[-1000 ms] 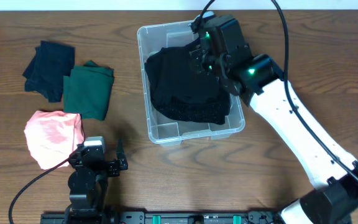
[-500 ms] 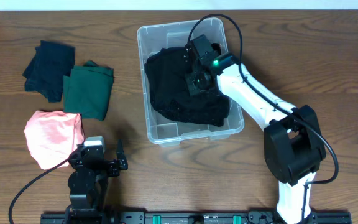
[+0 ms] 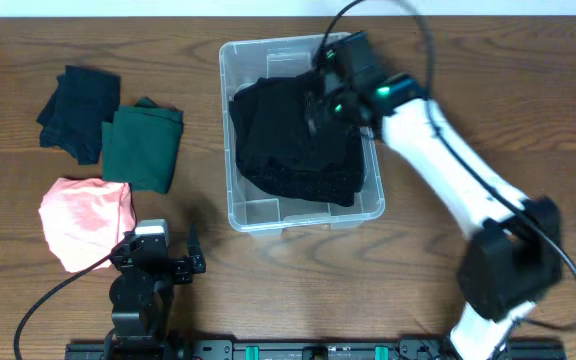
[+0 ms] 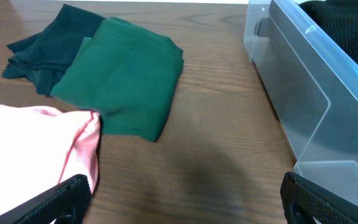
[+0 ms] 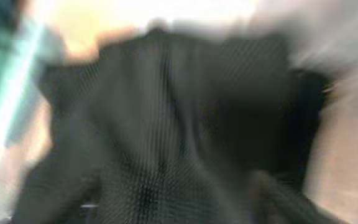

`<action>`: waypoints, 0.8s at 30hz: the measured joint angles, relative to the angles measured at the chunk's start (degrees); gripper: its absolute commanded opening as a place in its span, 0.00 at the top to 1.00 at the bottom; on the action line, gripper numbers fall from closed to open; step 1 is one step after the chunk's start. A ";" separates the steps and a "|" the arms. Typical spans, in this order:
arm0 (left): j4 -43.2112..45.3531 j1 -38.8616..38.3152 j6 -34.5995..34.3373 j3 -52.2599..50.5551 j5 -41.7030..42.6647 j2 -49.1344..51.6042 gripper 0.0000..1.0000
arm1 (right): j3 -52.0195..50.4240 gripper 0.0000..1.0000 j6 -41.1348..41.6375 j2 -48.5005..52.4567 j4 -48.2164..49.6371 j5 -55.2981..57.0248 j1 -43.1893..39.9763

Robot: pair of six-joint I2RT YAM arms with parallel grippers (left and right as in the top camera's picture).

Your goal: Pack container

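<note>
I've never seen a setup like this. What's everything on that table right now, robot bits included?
container: one, clear plastic, middle of the table towards the back
black garment: one, black, lying inside the container
dark garment: one, dark blue-green, far left, touching the green one
green garment: one, green, left of the container
pink garment: one, pink, front left
table: one, brown wood, under everything
left pincer: one, black, open, low at the front beside the pink garment
right pincer: one, black on a white arm, over the black garment in the container; it is opening
</note>
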 measured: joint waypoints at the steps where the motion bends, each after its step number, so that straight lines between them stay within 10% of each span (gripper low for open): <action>1: -0.02 0.00 0.00 0.00 0.00 0.00 0.02 | 0.00 0.01 -0.15 -2.05 0.83 -0.09 -0.94; 24: 3.17 0.00 0.39 -0.33 -0.02 0.00 0.02 | 0.00 0.01 5.03 -25.11 -7.15 -0.63 -21.24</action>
